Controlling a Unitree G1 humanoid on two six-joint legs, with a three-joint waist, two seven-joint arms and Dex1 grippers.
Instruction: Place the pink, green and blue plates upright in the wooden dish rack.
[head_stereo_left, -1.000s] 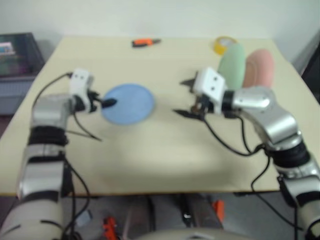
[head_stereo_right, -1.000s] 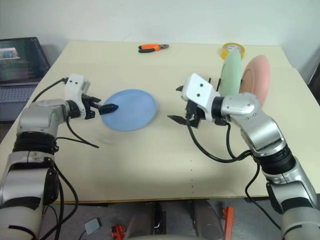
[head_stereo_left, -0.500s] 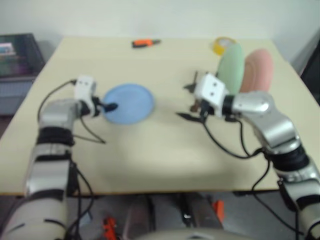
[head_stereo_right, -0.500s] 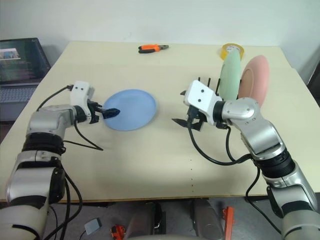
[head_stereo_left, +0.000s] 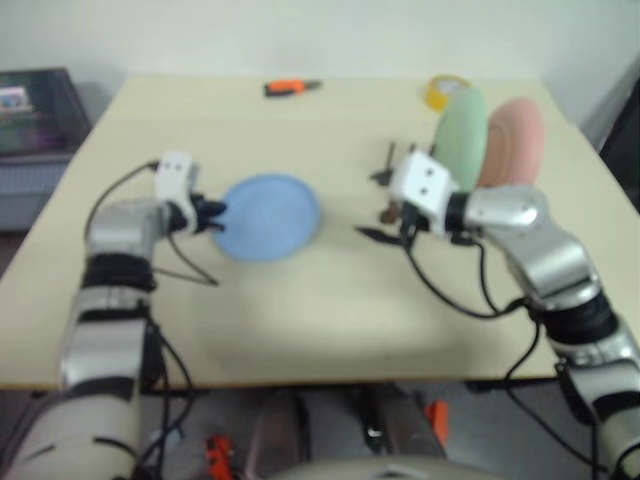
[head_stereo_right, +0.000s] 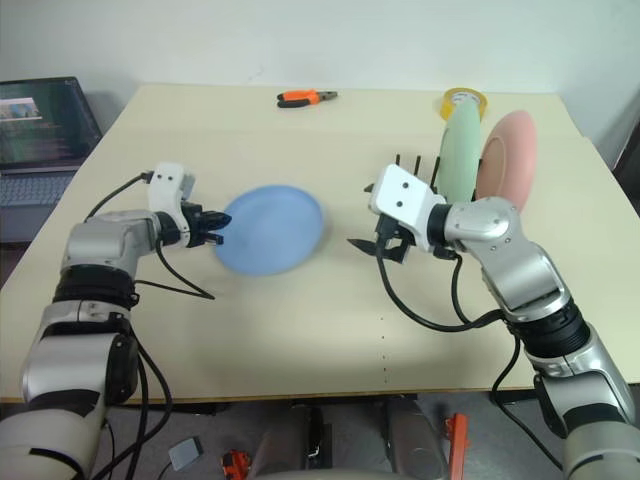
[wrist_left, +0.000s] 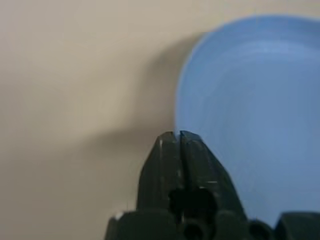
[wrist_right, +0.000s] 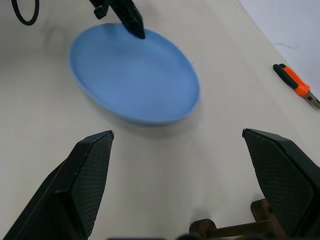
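The blue plate is on the tan table, left of centre, and looks blurred. My left gripper is shut at its left rim, the black fingers pressed together where the rim meets them. My right gripper hovers open and empty to the right of the blue plate, facing it. Behind my right wrist stands the wooden dish rack, its dark pegs partly hidden. The green plate and the pink plate stand upright in it, side by side.
Orange-handled pliers lie at the table's far edge. A yellow tape roll sits behind the green plate. A laptop stands off the table's left side. Bare tabletop stretches toward the near edge.
My left gripper has shut at the blue plate's left rim. Gripper and plate have shifted slightly to the right together. The right gripper has stayed open and nearly still.
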